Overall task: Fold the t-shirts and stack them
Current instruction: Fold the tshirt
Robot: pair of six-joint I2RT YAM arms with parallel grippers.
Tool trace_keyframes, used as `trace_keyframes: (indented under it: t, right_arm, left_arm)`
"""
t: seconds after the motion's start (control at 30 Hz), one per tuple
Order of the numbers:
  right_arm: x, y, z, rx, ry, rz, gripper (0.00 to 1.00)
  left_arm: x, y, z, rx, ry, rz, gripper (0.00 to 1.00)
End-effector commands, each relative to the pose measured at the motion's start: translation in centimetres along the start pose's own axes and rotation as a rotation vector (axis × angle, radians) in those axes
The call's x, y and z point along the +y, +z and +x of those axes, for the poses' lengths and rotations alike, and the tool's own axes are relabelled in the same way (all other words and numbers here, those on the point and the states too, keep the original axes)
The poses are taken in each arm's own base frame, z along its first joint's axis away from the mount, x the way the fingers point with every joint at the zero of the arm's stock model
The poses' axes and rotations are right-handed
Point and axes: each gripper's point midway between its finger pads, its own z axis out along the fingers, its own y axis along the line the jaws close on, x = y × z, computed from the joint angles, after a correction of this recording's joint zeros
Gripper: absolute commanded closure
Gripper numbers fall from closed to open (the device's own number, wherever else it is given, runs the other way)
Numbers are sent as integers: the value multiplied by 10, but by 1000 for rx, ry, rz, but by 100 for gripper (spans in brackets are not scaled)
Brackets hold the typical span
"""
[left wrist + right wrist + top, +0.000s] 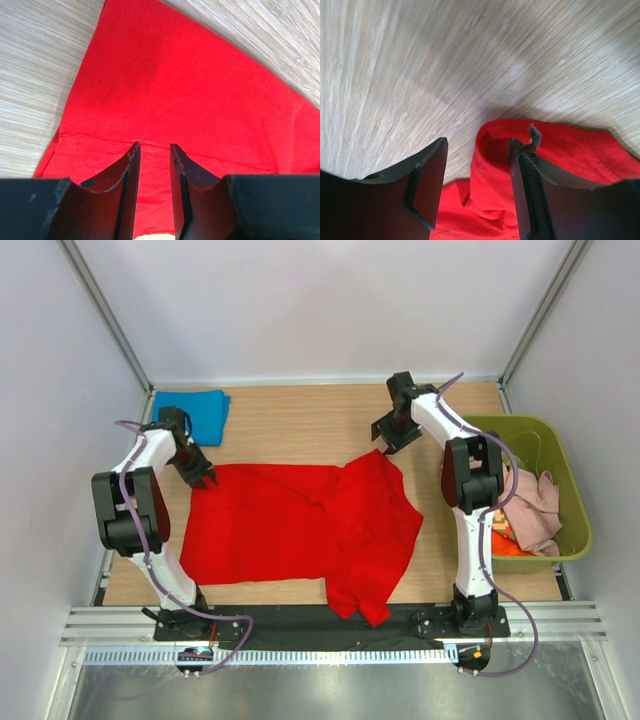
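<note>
A bright red t-shirt point(290, 530) lies spread on the wooden table, its right part rumpled and folded over. My left gripper point(203, 478) is at its back left corner. In the left wrist view the jaws point(154, 145) stand a narrow gap apart over flat red cloth point(175, 85), pinching nothing. My right gripper point(388, 443) is at the shirt's back right tip. In the right wrist view it point(479, 142) is open, with a raised fold of red cloth point(492, 150) between the fingers. A folded blue t-shirt point(195, 412) lies at the back left.
An olive-green bin point(578, 510) stands at the right edge, holding a pale pink shirt point(535, 502) and an orange one point(510, 545). Bare wood shows behind the red shirt. White walls close in the table on three sides.
</note>
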Motion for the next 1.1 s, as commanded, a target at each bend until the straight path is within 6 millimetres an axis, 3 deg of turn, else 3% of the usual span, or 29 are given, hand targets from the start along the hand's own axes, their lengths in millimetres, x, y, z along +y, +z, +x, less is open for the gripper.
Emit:
trace_keyframes:
  t: [0.0,0.13,0.4,0.5,0.63,0.73,0.87,1.07]
  right_arm:
    - [2,2,1,6,73,12,42]
    - [5,12,8,51,116,7,45]
    - [-18,30,14,58,184,93,54]
    - [-28,33,5,15,193,127,63]
    - [-28,29,-10,-47,131,133,83]
    - [-29,27,-14,-70,93,126,90]
    - [-23,28,-14,-70,93,73,98]
    - [-4,13,-27,-120,27,-15,99]
  left_arm:
    - [-11,-4,-12,-28,2,35,69]
    - [-12,-4,-15,-28,-3,34,69]
    - [-14,-6,-25,-42,-9,32,69]
    - [-11,-4,-29,-42,-20,18,69]
    - [-6,-2,-41,-47,-61,14,69]
    - [-8,5,-51,-47,-78,10,70]
    - [-10,20,-55,-17,-108,1,79]
    - [13,48,-49,47,-129,-123,91]
